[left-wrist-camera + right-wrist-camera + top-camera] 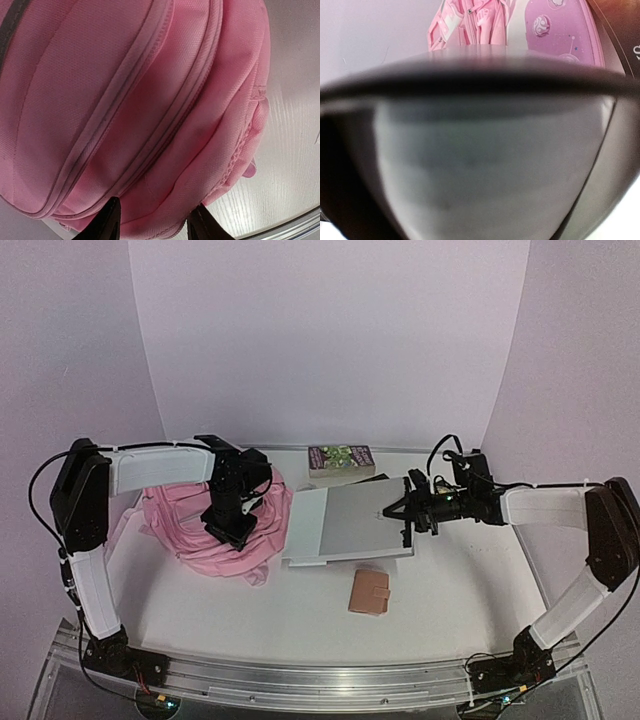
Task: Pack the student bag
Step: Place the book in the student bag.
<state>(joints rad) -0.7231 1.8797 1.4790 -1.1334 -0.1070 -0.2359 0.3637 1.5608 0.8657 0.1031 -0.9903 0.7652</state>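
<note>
Grey flat board point(485, 160) fills the right wrist view, clenched at its right edge by the level right hand point(405, 513). Left of that board and against it, the student bag point(185, 525) slumps zip-side up, long axis slanting toward the board; the left hand point(232, 532) points down over it, fingers point(109, 220) parted around a fold of its fabric

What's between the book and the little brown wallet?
The grey board lies flat between the book and the wallet. The top view shows it.

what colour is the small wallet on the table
The wallet is tan brown, seen best in the top external view.
</note>
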